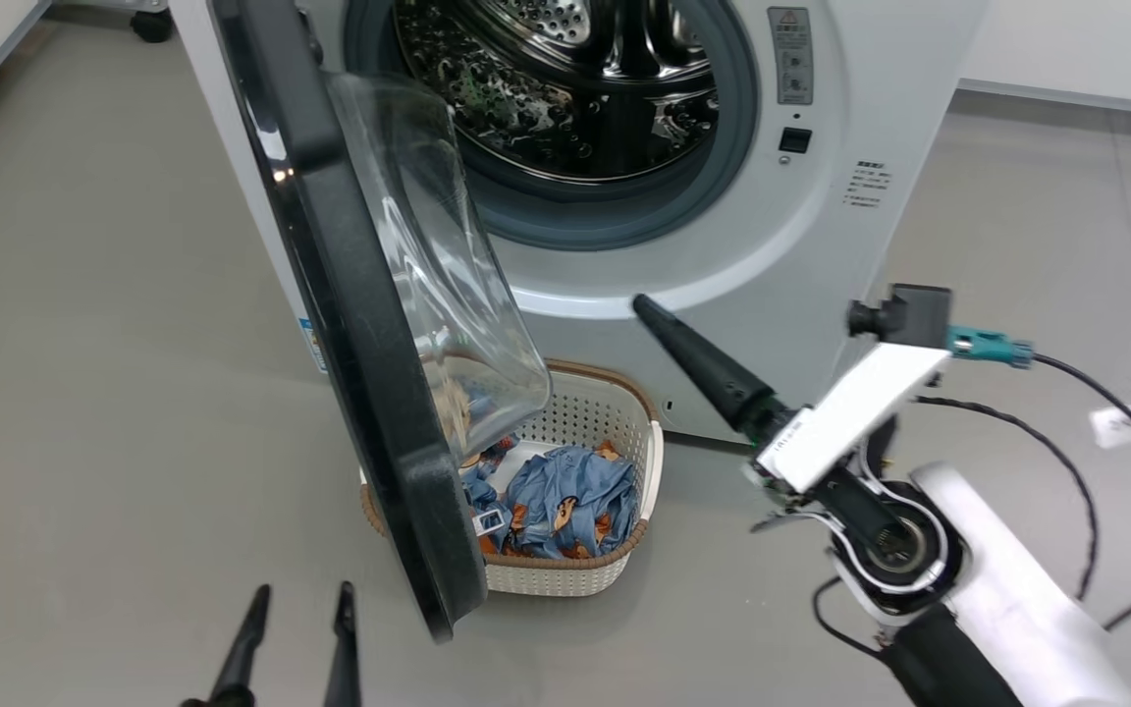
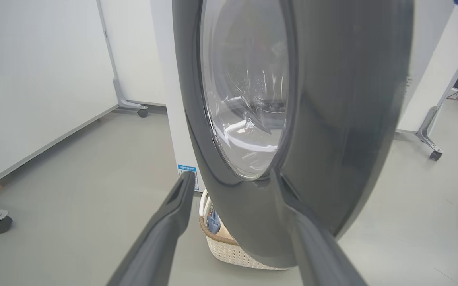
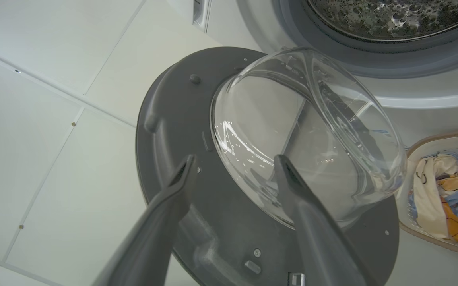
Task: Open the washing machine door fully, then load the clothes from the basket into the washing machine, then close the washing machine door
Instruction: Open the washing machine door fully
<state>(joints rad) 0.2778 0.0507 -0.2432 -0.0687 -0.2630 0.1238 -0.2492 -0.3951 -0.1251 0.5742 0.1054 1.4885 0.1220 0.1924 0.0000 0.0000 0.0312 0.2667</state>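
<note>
Head view: door (image 1: 369,393) open, perhaps not fully | clothes (image 1: 565,496) in basket (image 1: 615,393) beneath door, drum (image 1: 575,88) apparently empty | left fingers (image 1: 243,638), right fingers (image 3: 165,206) apart, gripping nothing | loading and closing remain

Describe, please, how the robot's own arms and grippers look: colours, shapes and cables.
The left gripper and the right gripper each have two long, dark, tapering fingers. The right forearm is glossy white and rounded, with a black ring joint. On the wrist sit a flat white plate, a small black camera block and a teal connector. Thin black cables loop from it.
</note>
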